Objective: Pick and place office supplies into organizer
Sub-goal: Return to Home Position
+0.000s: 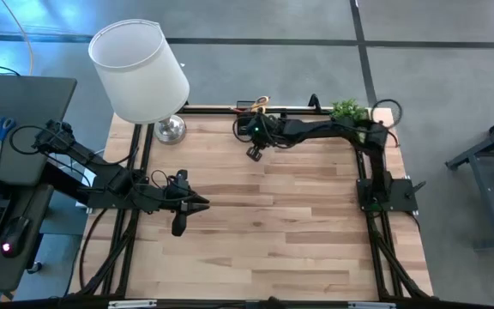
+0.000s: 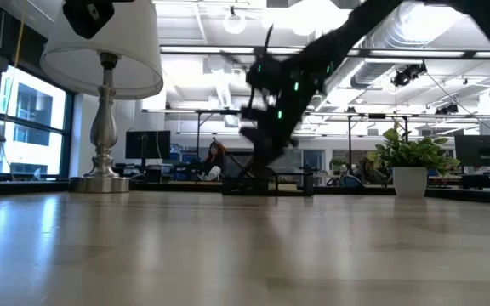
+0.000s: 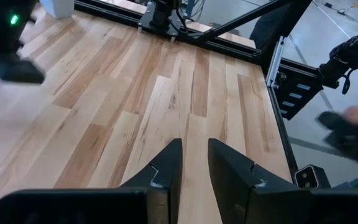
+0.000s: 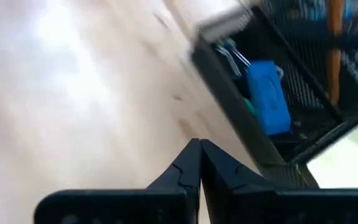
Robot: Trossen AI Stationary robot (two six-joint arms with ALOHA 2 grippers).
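The black organizer [image 1: 251, 106] stands at the table's far edge, its base on the wood. In the right wrist view its tray [image 4: 229, 93] holds a blue eraser [image 4: 267, 96], a binder clip [image 4: 232, 53] and an orange pencil [image 4: 334, 37]. My right gripper [image 4: 199, 155] is shut and empty. It hovers just on the near side of the organizer [image 2: 270, 183], above the wood [image 1: 254, 151]. My left gripper [image 3: 193, 158] waits over the table's left part [image 1: 191, 204], slightly open and holding nothing.
A white-shaded lamp [image 1: 140, 69] stands at the far left corner and a small green plant [image 1: 347, 110] at the far right. A dark side desk beyond the left edge carries blue-handled scissors [image 1: 1, 129]. Bare wood [image 1: 273, 240] fills the middle and near part.
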